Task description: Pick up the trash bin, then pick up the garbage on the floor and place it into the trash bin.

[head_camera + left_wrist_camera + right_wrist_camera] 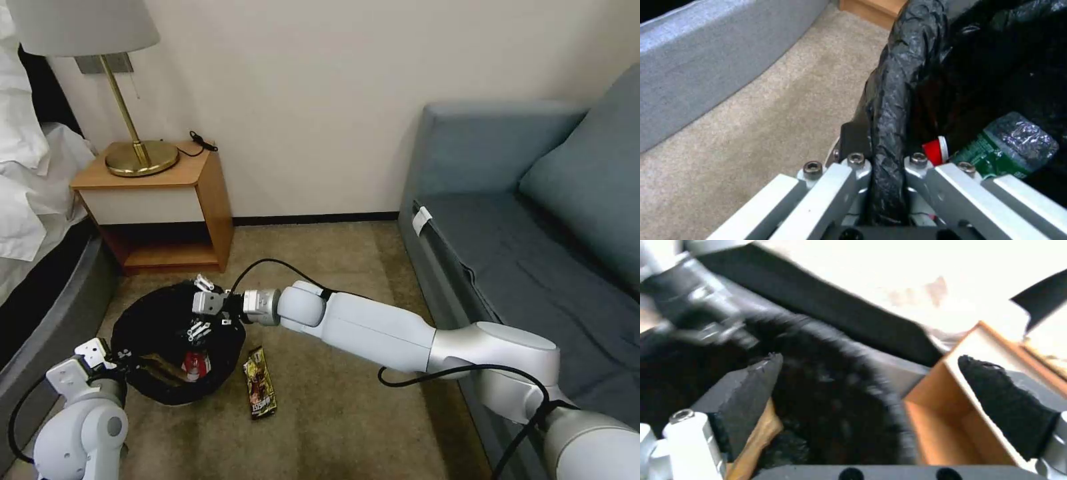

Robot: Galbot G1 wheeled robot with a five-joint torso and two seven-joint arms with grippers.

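Note:
The trash bin (pixel 137 320), lined with a black bag, sits low at the left on the carpet. My left gripper (pixel 112 360) is shut on its near rim (pixel 902 66), the bag pinched between the fingers (pixel 887 166). Inside lie a green bottle (pixel 1009 146), a red-white bottle (pixel 197 363) and brown paper (pixel 160 368). My right gripper (pixel 201 307) hangs open over the bin's mouth (pixel 831 380) with nothing between its pads (pixel 746 390). A brown piece (pixel 756 436) shows beside one pad. A brown-yellow snack wrapper (pixel 260 390) lies on the carpet just right of the bin.
A wooden nightstand (pixel 167 200) with a brass lamp (pixel 137 157) stands just behind the bin. The bed (pixel 40 280) runs along the left, a blue-grey sofa (pixel 520 253) along the right. Open carpet (pixel 333 427) lies in front.

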